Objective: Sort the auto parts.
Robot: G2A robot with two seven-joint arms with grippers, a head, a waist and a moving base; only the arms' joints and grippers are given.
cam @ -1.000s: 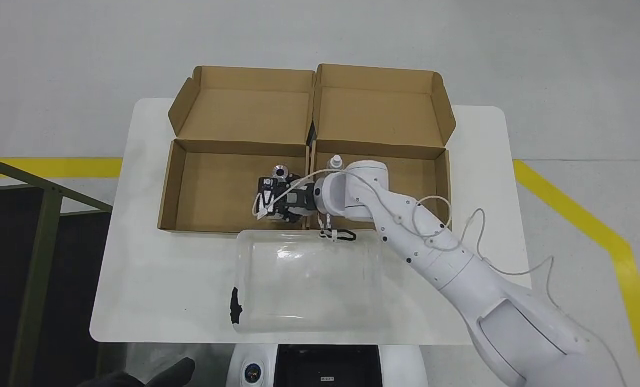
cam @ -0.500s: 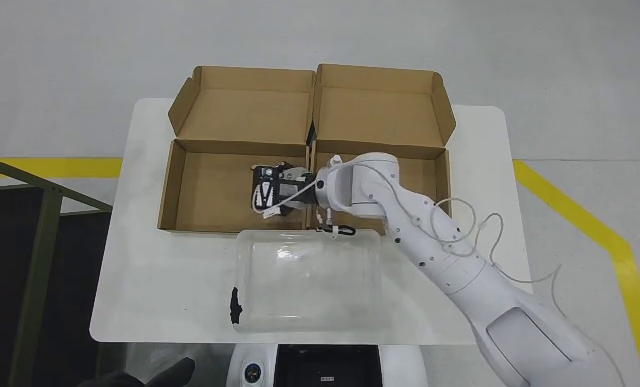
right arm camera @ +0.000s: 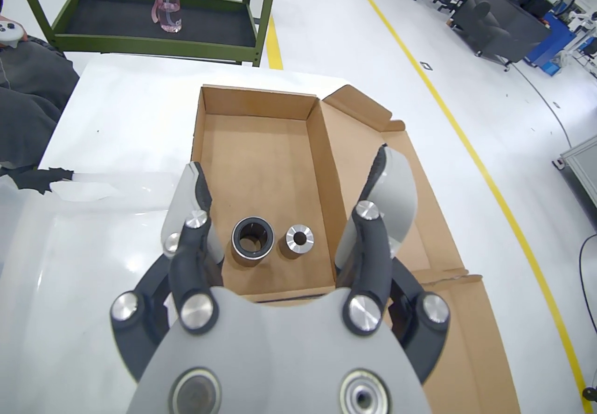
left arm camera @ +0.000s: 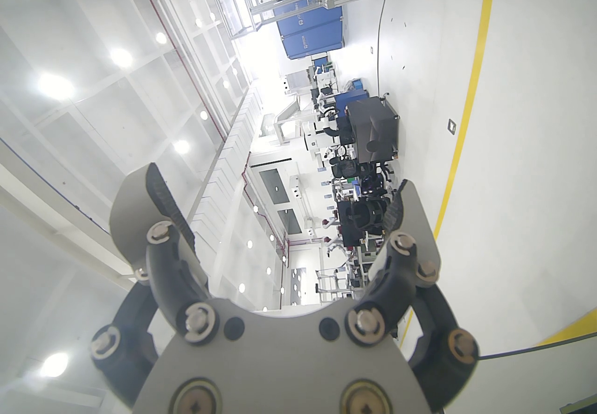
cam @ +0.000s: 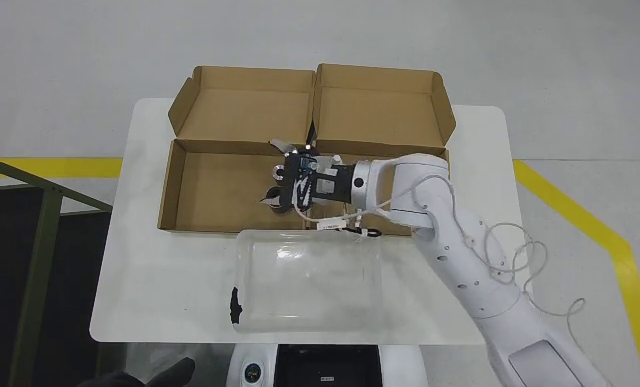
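Right gripper, fingers spread, above cardboard box; sleeve, bushing inside.

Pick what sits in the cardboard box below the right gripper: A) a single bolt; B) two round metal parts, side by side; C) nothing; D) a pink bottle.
B: the right wrist view shows a dark-bored ring and a smaller silver bushing standing side by side on the floor of the cardboard box, past the open fingers of the right gripper.

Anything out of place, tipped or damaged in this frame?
Nothing stands out: the black-lined ring and the silver bushing stand upright, side by side, in one cardboard box below the open right gripper.
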